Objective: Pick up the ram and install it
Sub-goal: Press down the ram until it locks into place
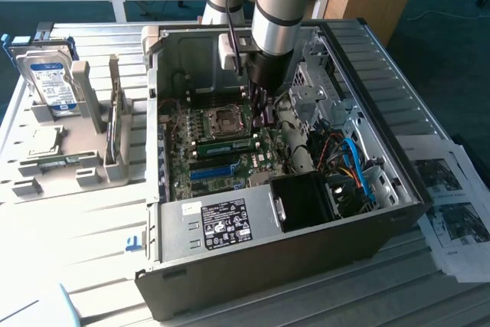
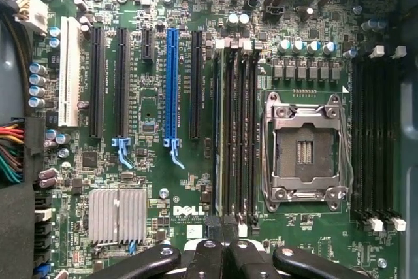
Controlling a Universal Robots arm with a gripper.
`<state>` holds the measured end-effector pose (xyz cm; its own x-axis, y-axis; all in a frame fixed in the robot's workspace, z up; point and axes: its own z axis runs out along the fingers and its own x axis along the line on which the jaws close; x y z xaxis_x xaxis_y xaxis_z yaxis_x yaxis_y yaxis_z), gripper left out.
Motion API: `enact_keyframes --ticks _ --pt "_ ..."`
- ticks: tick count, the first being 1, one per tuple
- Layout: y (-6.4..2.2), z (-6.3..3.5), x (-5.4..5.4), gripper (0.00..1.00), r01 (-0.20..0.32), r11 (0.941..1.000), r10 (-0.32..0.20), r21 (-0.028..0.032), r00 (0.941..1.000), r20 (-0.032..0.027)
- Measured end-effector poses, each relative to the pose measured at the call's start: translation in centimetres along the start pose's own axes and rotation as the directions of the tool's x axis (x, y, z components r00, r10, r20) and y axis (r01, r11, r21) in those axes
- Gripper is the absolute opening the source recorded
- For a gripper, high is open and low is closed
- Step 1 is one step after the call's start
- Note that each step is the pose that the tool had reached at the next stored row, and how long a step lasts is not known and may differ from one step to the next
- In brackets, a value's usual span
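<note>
The ram [image 1: 227, 146] is a long green stick standing in a motherboard slot inside the open computer case [image 1: 398, 135]. In the wrist view the ram [image 2: 223, 129] shows edge-on in one of the black slots beside the processor socket [image 2: 304, 151]. My gripper [image 1: 260, 111] hangs inside the case just over the ram's end nearest the exterior view's right. Its black fingers [image 2: 208, 253] are pressed together, so the gripper [image 2: 222, 230] is shut with nothing between them. Whether the tips touch the ram I cannot tell.
A silver hard drive [image 1: 50, 82] stands in a grey holder [image 1: 92, 112] at the exterior view's left. Coloured cables [image 1: 354, 162] and a black fan housing [image 1: 306, 201] crowd the case's right side. Printed papers [image 1: 452, 204] lie beyond it. A blue slot [image 2: 172, 89] and heatsink [image 2: 117, 217] sit on the board.
</note>
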<state>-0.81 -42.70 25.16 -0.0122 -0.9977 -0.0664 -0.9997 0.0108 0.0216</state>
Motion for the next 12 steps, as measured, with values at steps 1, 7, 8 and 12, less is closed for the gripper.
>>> enact_keyframes --ticks 1,7,8,12 --pt "0.00 0.07 0.00 0.10 0.000 1.0000 0.000 0.0000 1.0000 0.0001" --pt "-0.01 0.43 0.03 0.10 0.000 1.0000 0.000 0.0000 1.0000 0.0000" --pt "-0.01 0.49 0.03 0.10 0.000 1.0000 0.000 0.0000 1.0000 0.0000" --pt "-0.02 0.72 0.05 0.10 0.000 1.0000 0.000 0.0000 1.0000 0.0000"
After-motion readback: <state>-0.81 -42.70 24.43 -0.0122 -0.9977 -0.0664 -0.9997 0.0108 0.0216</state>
